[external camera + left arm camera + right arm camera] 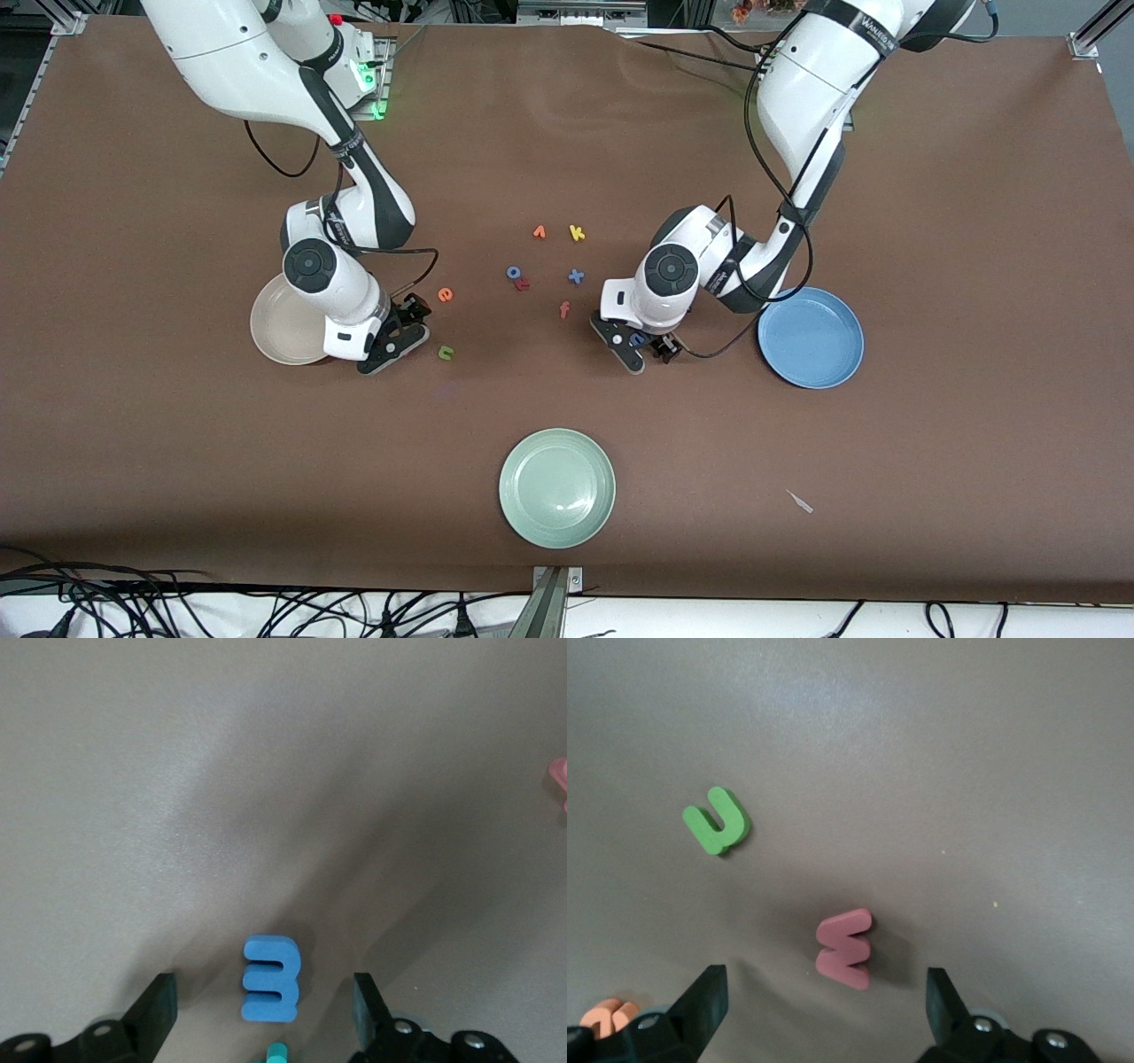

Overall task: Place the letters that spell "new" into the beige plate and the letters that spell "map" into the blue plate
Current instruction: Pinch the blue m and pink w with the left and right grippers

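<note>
Left gripper [264, 1005] straddles blue m [270, 979] (teal p [277, 1051] beside).

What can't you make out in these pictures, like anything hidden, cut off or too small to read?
- Teal letter: left wrist view, cut off by the frame edge, shape unreadable.
- Pink object: left wrist view, cropped at the edge.
- Orange e: right wrist view, partly cut off and covered by the right hand.
- Beige plate: front view, partly covered by the right arm.
- Small red letter touching the blue o: front view, too small to read.
</note>
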`<state>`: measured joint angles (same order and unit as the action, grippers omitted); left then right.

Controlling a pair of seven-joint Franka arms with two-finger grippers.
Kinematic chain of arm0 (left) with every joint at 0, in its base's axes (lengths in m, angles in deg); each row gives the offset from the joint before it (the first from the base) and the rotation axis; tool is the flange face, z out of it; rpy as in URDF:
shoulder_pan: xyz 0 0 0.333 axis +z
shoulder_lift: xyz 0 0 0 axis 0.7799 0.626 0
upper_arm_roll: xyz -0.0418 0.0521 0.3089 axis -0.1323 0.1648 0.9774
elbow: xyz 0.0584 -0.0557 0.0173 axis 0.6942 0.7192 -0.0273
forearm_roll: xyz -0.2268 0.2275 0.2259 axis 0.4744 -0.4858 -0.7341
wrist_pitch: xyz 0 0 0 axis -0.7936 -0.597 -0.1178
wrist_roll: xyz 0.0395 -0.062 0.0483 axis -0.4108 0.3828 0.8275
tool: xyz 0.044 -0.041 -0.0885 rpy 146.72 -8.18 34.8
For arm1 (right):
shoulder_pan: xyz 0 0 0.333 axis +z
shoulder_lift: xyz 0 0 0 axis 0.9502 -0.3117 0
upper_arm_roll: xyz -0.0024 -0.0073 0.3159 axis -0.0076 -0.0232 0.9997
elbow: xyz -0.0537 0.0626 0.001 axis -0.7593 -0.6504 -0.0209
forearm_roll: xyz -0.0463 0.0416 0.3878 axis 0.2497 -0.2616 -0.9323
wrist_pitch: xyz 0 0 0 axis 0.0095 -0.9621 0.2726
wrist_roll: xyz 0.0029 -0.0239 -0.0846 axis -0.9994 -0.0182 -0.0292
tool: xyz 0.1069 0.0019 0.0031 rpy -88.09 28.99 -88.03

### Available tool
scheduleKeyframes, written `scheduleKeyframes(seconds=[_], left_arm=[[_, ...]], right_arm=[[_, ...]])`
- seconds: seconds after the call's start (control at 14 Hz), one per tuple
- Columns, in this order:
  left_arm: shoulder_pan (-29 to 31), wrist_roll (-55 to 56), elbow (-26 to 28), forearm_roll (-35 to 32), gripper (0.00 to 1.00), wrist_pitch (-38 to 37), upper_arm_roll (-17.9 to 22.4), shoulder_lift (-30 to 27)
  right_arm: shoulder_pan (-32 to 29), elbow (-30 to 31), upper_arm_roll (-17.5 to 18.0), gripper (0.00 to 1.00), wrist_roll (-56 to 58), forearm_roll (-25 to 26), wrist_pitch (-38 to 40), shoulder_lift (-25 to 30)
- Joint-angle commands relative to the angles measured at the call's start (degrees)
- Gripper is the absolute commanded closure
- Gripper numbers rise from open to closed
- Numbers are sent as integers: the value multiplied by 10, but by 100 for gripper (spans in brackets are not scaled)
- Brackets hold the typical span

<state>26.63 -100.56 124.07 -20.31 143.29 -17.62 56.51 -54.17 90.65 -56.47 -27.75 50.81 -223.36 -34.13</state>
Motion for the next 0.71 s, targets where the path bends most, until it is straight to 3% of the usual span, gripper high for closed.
scheduleKeyframes(seconds=[0.0,0.07,0.14,0.21,0.43,0.64], left_arm=[[-10,-4,-2,-17,77,7,3,1],[-11,-4,-3,-17,94,7,3,1],[-10,-4,-3,-17,100,6,3,-3],[-6,-4,-4,-17,100,2,4,-6],[1,-11,-8,-18,100,-31,6,-43],[34,-8,-10,-17,100,-108,7,-91]], right_arm=[[0,3,0,11,9,9,-11,-2],[1,3,0,18,9,9,-11,-2],[1,3,0,27,9,9,-13,-3],[1,3,0,37,9,9,-15,-5],[2,3,0,52,9,9,-27,-11],[2,3,0,88,7,9,-26,-11]])
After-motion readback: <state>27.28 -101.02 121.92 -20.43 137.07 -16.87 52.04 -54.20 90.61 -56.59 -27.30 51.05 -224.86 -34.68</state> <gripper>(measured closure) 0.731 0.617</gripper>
